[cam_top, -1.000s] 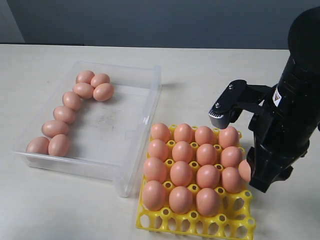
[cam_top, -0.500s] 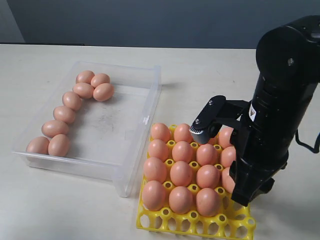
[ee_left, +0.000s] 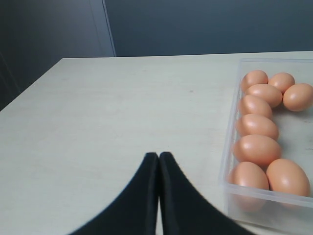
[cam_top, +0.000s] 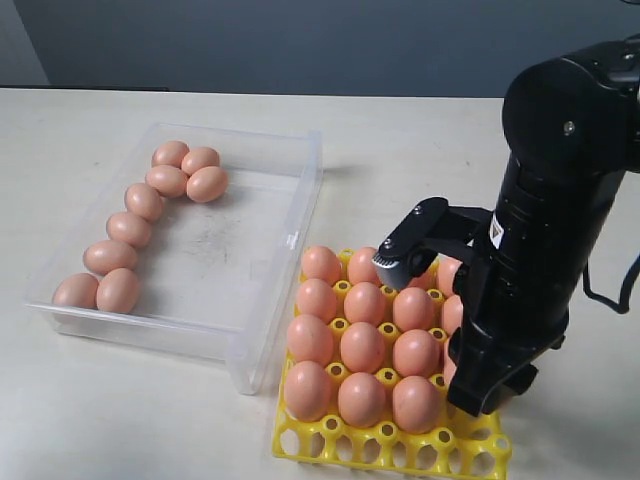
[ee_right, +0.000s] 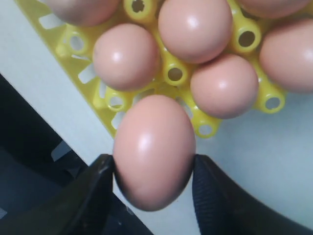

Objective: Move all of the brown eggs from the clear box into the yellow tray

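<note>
While the right gripper (ee_right: pixel 154 164) is clamped on one brown egg (ee_right: pixel 154 152), a black pad against each flank, that egg's long axis runs along the fingers (ee_right: pixel 93 196), with one end aimed at the yellow tray (cam_top: pixel 390 445); which end is the blunt one I cannot tell. It hangs at the tray's edge on the arm's side, close to the seated eggs (cam_top: pixel 362 345), which stand in their cups with long axes upright. Nine loose eggs (cam_top: pixel 129 228) lie on their sides in the clear box (cam_top: pixel 300 200), strung in a bent line along its left wall in the exterior view. Box and tray sit just beside each other on the desk (cam_top: pixel 100 420). The left gripper (ee_left: pixel 159 156) has its fingers pressed together, over the desk just beside the box.
</note>
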{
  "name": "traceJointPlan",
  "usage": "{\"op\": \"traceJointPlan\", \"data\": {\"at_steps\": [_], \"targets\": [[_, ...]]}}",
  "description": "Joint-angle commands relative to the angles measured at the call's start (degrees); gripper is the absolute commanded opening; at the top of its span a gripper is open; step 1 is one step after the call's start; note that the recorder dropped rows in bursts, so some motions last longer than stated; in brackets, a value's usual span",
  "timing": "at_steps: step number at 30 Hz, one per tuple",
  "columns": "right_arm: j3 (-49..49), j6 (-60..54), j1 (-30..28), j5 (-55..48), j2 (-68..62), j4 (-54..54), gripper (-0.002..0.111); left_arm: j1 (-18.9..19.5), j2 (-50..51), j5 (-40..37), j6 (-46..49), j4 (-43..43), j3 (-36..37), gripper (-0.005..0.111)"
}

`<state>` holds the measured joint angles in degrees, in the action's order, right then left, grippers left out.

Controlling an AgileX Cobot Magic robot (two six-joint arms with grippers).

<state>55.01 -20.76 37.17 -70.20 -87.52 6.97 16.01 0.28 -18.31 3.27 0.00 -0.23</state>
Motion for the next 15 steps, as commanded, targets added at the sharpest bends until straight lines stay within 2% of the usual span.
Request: {"op": "traceJointPlan", "data": {"at_steps": [1,15], "targets": [[-0.37,2.0,0.16,0.24,0.33,0.19,-0.001,-0.26,-0.28,0.63,-0.03,0.0,0.23,0.0],[-6.5,3.4,0.16,0.24,0.33,1.13,-0.001,-0.26,-0.28,0.63,-0.03,0.0,0.23,0.0]]}}
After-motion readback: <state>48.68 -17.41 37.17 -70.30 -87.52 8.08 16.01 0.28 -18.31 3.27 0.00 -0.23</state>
